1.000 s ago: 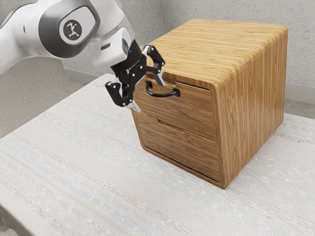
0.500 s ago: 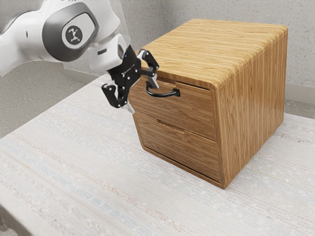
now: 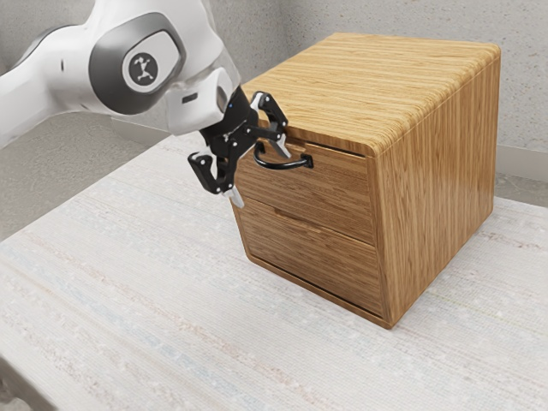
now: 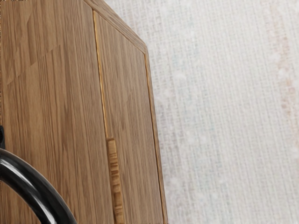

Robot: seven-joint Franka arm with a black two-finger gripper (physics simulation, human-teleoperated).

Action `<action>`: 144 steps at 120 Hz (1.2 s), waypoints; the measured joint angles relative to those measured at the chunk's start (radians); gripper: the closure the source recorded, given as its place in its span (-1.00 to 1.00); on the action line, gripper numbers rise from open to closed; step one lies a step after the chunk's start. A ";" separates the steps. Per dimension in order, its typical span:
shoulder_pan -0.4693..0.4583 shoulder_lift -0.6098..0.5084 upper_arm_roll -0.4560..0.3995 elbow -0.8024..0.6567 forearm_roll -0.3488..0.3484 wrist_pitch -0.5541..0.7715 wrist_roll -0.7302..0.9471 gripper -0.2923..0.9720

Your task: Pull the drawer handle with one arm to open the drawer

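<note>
A wooden cabinet [image 3: 385,94] with two drawers stands on the table. The top drawer [image 3: 330,193] carries a black curved handle [image 3: 284,160] and sits level with the lower drawer [image 3: 317,253]. My gripper [image 3: 262,179] is open at the handle's end on the exterior view's left. One finger [image 3: 276,128] lies over the handle and the other hangs below, off the drawer's corner. Neither clamps the handle. The wrist view has the handle [image 4: 28,186] close under my hand, with the drawer fronts [image 4: 60,107] behind it.
The pale woven tabletop [image 3: 154,282] stretches wide in front of the cabinet and to the exterior view's left. A grey wall [image 3: 522,94] rises behind the cabinet. The tabletop [image 4: 229,112] lies beside the cabinet in the wrist view.
After drawing back to the exterior view's left, my gripper has come back right and slightly down onto the handle's end, still open. Handle and drawer have not moved.
</note>
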 joint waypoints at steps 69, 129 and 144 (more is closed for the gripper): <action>0.014 -0.007 0.006 -0.001 -0.008 0.006 0.003 0.30; 0.016 -0.076 0.007 -0.079 -0.015 0.008 -0.009 0.52; 0.023 -0.112 0.004 -0.115 -0.023 0.007 -0.011 0.52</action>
